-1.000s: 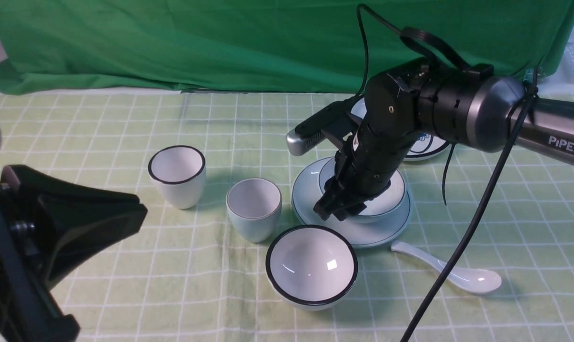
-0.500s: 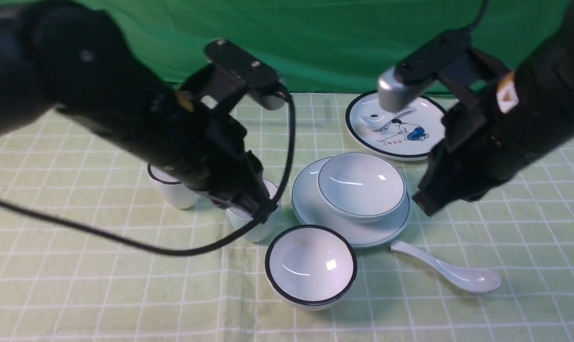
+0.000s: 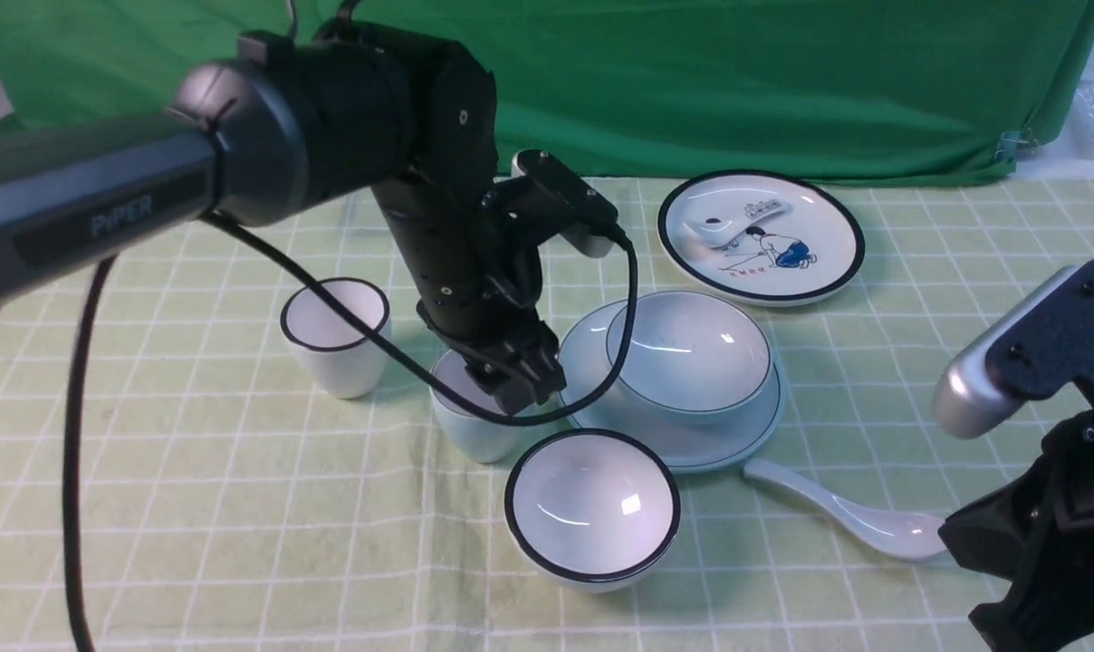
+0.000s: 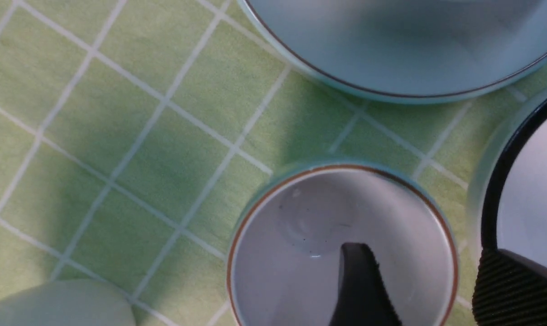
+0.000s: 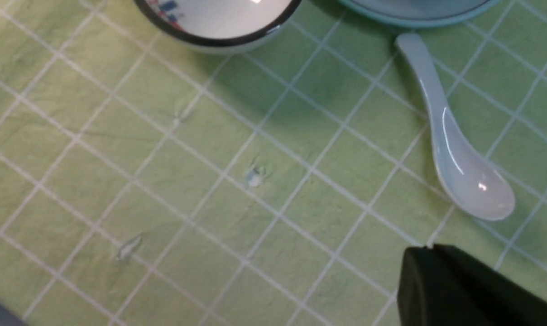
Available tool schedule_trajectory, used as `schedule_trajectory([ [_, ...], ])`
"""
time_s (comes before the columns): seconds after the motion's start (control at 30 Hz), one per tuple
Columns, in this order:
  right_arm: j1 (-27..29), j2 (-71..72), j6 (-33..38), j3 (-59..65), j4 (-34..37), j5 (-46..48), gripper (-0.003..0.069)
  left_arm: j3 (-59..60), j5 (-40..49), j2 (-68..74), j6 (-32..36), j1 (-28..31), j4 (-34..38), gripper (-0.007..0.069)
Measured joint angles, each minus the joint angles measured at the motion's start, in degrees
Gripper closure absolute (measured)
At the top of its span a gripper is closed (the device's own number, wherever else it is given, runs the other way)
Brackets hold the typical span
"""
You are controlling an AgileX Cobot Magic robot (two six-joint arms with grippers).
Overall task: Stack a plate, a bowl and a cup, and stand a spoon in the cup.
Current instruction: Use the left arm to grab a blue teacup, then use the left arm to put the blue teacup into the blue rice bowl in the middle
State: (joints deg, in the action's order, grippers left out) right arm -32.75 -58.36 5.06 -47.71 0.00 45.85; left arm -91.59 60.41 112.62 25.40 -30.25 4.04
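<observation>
**Left pincer astride the cup's rim, right pincer clenched beside the spoon**

In the front view we see the bowl [image 3: 692, 349] sitting upright on the plate [image 3: 737, 442], near the middle of the checked cloth [image 3: 239, 507]. The cup [image 3: 475, 435] is not stacked. It stands upright on the cloth just beside the left edge of the plate, and behind the black-rimmed bowl [image 3: 592, 507].

The left gripper [image 3: 522, 391] comes down on the cup from above. In the left wrist view its jaws are spread. One narrow finger [image 4: 362, 290] is inside the cup, and the ribbed finger [image 4: 513, 294] is outside the wall, over the rim of the black-rimmed bowl. So we call this pincer released (the fingers stand on both sides of the cup's wall, but we cannot see them pressing on it).

The spoon [image 3: 859, 521] lies flat on the cloth with its scoop facing up. The end of its handle is just beside the front right edge of the plate. The right gripper [image 3: 964, 536] is raised at the right side, near the scoop and apart from it. It is clenched and holds nothing.

The black-rimmed cup [image 3: 337, 330] stands to the left of the pale cup. The cartoon plate [image 3: 760, 235] lies behind the stack.
</observation>
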Motion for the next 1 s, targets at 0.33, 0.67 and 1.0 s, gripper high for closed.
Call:
schedule_trajectory([
  [0.33, 0.00, 0.05, -0.88, 0.44, 0.00, -0.47, 0.0605, 0.00, 0.69, 3.28, 0.26, -0.05, 0.58, 0.0508],
  [0.67, 0.00, 0.06, -0.95, 0.44, 0.00, -0.01, 0.0594, -14.64, 8.37, 2.60, 0.63, -2.06, 0.29, 0.0582],
  [1.0, 0.00, 0.11, -1.17, 0.51, -2.81, 4.41, 0.0585, -34.46, 9.12, 16.88, 0.40, -8.91, 3.01, 0.0582],
])
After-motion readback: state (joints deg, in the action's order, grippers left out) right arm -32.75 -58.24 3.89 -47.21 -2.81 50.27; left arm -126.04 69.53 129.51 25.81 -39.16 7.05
